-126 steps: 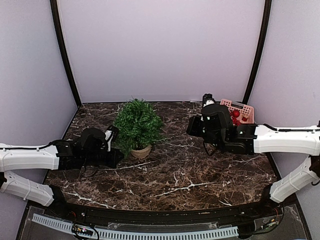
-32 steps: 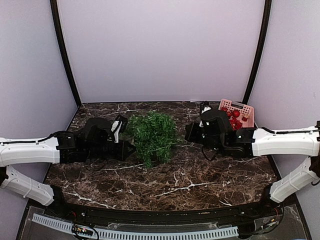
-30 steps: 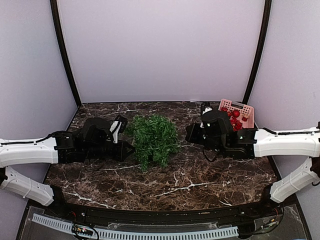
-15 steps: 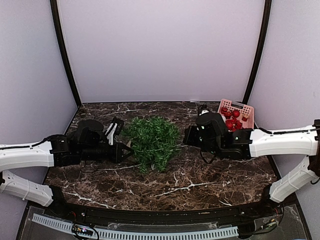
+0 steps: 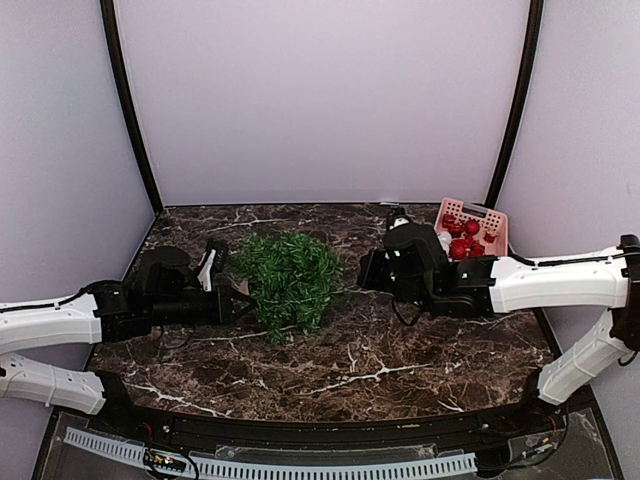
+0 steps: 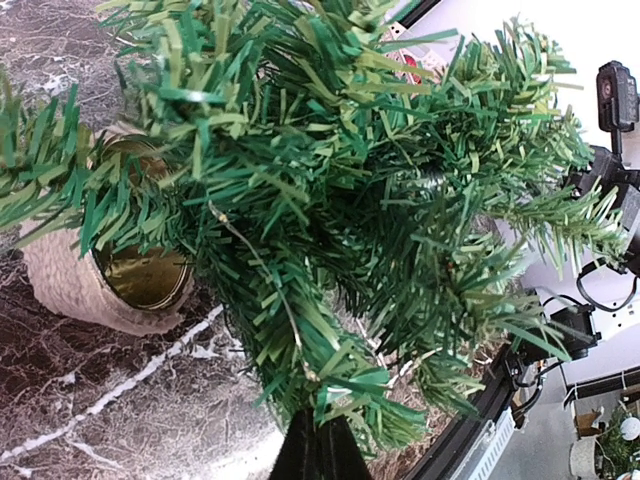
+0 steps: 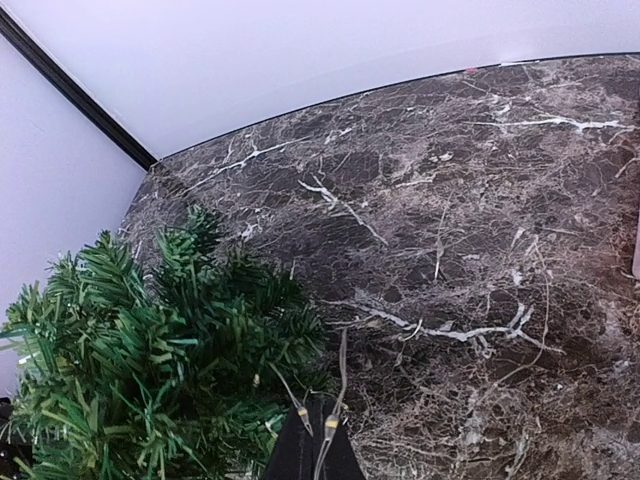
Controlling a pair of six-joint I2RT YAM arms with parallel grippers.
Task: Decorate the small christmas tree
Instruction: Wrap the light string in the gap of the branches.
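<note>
Tilted small christmas tree point(image 5: 288, 282) to be righted gently
It is clenched by the left gripper point(image 6: 318, 435); a light wire point(image 7: 342, 365) is seemingly pinched in the right gripper point(image 7: 318, 432); slack should be kept.

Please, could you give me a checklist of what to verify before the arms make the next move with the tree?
1. Left gripper shut on a branch of the small christmas tree: ok.
2. Tree standing upright: not ok, its tan base looks tipped.
3. Right gripper shut on the thin wire: ok.
4. Wire free of the branches: cannot tell.
5. Red ornaments inside the pink basket: ok.
</note>
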